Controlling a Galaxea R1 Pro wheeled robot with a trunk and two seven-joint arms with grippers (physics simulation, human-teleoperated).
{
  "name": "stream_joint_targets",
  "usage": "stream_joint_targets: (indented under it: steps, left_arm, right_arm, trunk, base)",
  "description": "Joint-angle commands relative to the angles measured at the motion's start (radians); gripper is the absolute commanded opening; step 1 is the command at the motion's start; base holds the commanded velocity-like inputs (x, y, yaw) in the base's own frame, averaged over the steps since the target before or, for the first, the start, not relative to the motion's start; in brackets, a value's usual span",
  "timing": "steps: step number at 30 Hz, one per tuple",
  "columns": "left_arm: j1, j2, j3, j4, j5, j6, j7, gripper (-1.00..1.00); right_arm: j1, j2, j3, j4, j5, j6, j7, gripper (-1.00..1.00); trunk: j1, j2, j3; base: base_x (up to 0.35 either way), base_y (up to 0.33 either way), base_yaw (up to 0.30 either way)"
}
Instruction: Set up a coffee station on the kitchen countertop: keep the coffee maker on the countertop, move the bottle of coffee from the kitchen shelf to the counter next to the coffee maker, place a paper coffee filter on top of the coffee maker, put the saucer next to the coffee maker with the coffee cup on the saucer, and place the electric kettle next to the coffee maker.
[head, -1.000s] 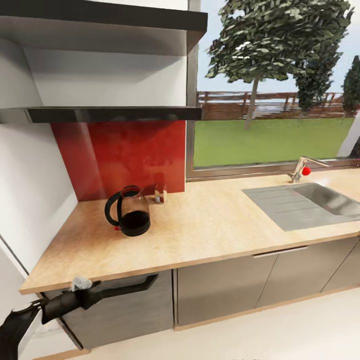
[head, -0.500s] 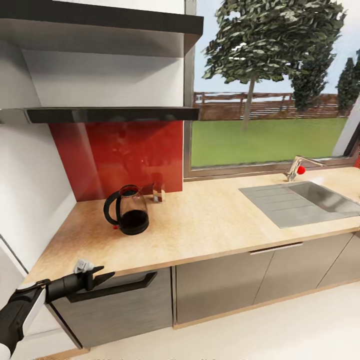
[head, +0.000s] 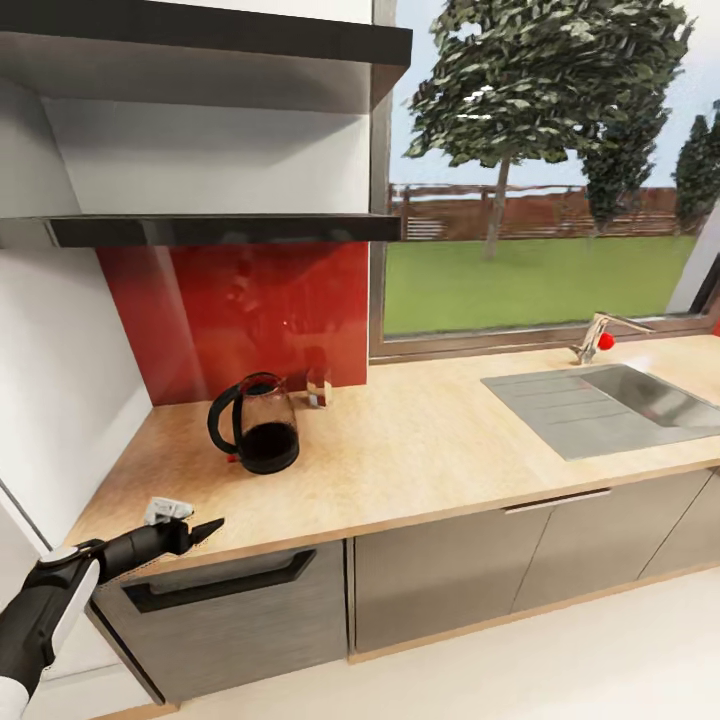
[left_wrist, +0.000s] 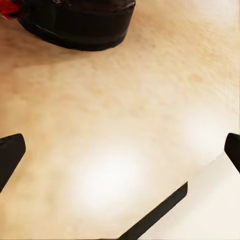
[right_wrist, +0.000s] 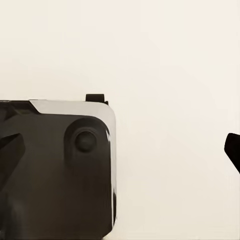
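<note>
A glass jug with a black handle and a dark base (head: 255, 425) stands on the wooden countertop (head: 430, 450) at the back left, in front of the red backsplash; it looks like the electric kettle. Just behind it to the right is a small glassy bottle (head: 318, 385). My left gripper (head: 205, 529) hovers open at the counter's front left edge, well short of the jug. In the left wrist view its open fingers (left_wrist: 11, 152) frame bare counter, with the jug's dark base (left_wrist: 75, 25) ahead. My right gripper (right_wrist: 120, 150) is open over pale floor.
Two wall shelves (head: 220, 228) hang above the counter's left part. A steel sink (head: 610, 405) with a tap (head: 597, 338) lies at the right under the window. A drawer handle (head: 225, 582) sits below the counter edge. The robot's dark base (right_wrist: 55, 170) is beside the right gripper.
My left arm has risen from below the counter edge to the level of its front left corner and reached forward. The head view has shifted slightly.
</note>
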Motion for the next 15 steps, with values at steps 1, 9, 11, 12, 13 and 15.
stream_joint_targets:
  steps: [1, 9, 11, 12, 13, 15]
  left_arm:
    - [-0.001, 0.0, 0.001, -0.001, 0.008, 0.009, -0.002, 1.0]
    - [0.007, 0.004, 0.002, -0.069, 0.005, 0.011, -0.001, 1.0]
    - [0.008, 0.008, 0.001, -0.09, 0.004, 0.01, -0.001, 1.0]
    - [0.009, 0.008, 0.001, -0.102, 0.003, 0.009, -0.001, 1.0]
    - [0.009, 0.008, 0.001, -0.112, 0.003, 0.009, 0.0, 1.0]
    - [0.009, 0.008, 0.001, -0.132, 0.002, 0.009, 0.004, 1.0]
  right_arm:
    - [-0.001, -0.003, 0.009, 0.002, -0.01, -0.003, -0.003, 1.0]
    - [0.001, -0.005, 0.009, 0.002, -0.009, -0.003, -0.004, 1.0]
    - [0.001, -0.005, 0.009, 0.002, -0.009, -0.003, -0.004, 1.0]
    - [0.001, -0.005, 0.009, 0.002, -0.009, -0.003, -0.004, 1.0]
    - [0.001, -0.005, 0.009, 0.002, -0.009, -0.003, -0.004, 1.0]
    - [0.001, -0.005, 0.009, 0.002, -0.01, -0.003, -0.004, 1.0]
  trunk:
    - [0.001, -0.001, -0.002]
    - [0.001, -0.001, -0.002]
    - [0.001, -0.001, -0.002]
    - [0.001, -0.001, -0.002]
    - [0.001, -0.001, -0.002]
    - [0.001, -0.001, -0.002]
  base:
    - [0.279, 0.188, 0.0]
    - [0.259, 0.244, 0.0]
    - [0.157, 0.195, -0.086]
    - [0.045, 0.058, -0.228]
    - [0.029, 0.037, -0.25]
    - [0.024, 0.018, -0.249]
